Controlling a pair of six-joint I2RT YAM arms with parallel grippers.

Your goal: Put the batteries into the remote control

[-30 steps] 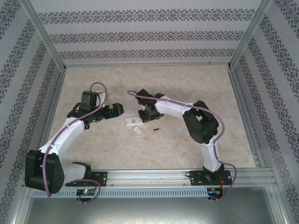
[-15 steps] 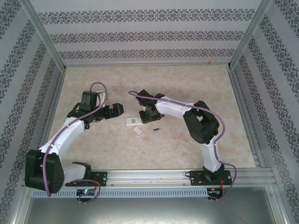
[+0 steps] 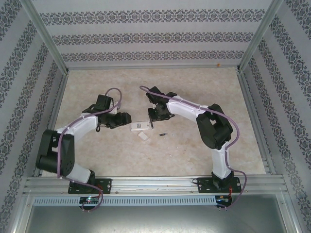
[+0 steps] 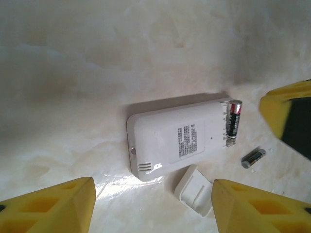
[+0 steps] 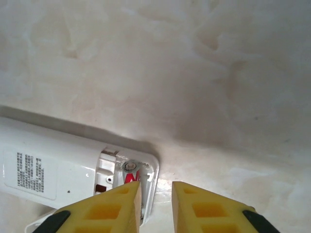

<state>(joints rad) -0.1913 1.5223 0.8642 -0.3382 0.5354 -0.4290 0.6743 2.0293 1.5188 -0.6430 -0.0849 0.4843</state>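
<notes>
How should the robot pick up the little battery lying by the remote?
Pinch it across the middle, coming straight down from above. The loose battery lies flat on the table, apart from the remote, with bare space along both long sides.

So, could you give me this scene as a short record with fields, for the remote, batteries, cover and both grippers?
remote: back up on the table, battery compartment open
seated battery: one, in the compartment
loose battery: on the table, apart from the remote
cover: off, on the table beside the remote
left gripper: open, holding nothing
right gripper: fingers close together over the open compartment; grip unclear
</notes>
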